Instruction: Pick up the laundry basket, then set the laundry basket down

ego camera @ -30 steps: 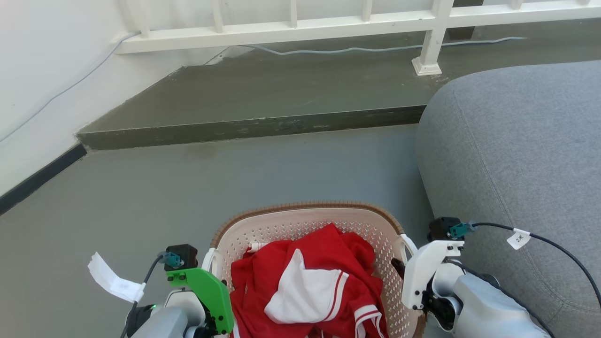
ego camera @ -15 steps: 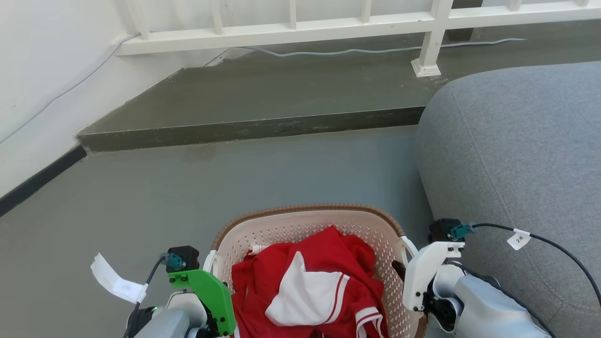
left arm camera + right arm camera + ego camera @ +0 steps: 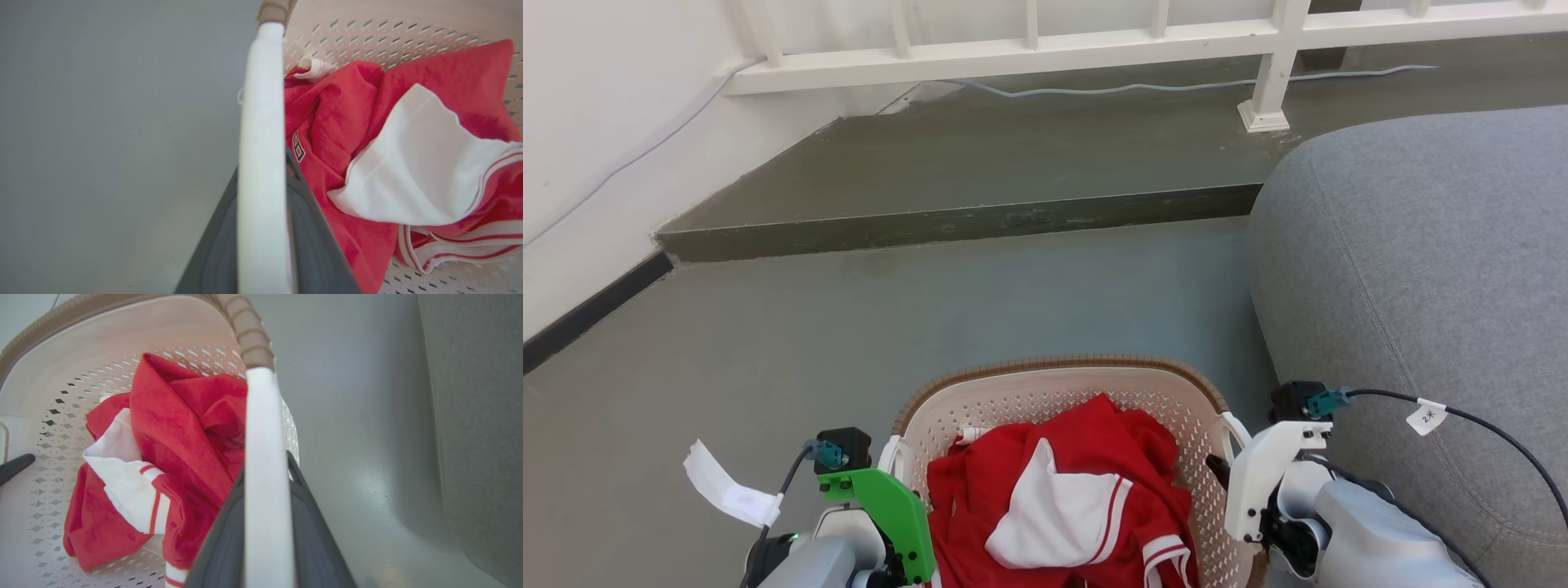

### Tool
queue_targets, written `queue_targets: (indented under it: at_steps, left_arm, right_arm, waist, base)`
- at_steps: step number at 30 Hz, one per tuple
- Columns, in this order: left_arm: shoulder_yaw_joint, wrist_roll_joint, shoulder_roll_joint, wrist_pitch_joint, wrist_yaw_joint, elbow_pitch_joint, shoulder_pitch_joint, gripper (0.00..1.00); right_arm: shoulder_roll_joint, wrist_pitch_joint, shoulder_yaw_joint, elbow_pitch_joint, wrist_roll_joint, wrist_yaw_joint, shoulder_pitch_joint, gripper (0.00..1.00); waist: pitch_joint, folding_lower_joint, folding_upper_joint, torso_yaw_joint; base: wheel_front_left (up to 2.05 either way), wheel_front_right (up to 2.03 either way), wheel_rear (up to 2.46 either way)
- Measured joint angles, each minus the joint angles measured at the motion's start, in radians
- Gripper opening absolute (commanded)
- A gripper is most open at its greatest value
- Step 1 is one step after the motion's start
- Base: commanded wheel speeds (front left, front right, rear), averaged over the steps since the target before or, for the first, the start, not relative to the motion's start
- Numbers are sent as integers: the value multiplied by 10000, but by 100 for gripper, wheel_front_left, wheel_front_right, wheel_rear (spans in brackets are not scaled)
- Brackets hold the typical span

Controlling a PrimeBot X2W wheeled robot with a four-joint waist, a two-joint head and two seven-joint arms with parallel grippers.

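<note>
A grey floor (image 3: 849, 327) meets a low step (image 3: 964, 220) under a white railing (image 3: 1029, 49), with a grey sofa (image 3: 1421, 261) at the right and, just beside it, the cream perforated, brown-rimmed laundry basket (image 3: 1062, 363) holding a red-and-white garment (image 3: 1078, 465), the left gripper (image 3: 261, 171) and right gripper (image 3: 267, 461) each clamped on a white side handle.

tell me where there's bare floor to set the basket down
The grey floor ahead of the laundry basket is bare, bordered by the raised step, the left wall and the grey sofa. It's crowded right of the basket, against the sofa.
</note>
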Motion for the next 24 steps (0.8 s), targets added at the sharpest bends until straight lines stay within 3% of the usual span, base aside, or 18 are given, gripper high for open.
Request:
queue_targets:
  at_steps: [24]
  left_arm:
    - [-270, -362, 33, -105, 182, -171, 0, 0]
  right_arm:
    - [-84, 0, 295, 13, 188, 0, -137, 0]
  waist:
    - [161, 0, 0, -24]
  base:
    - [0, 0, 0]
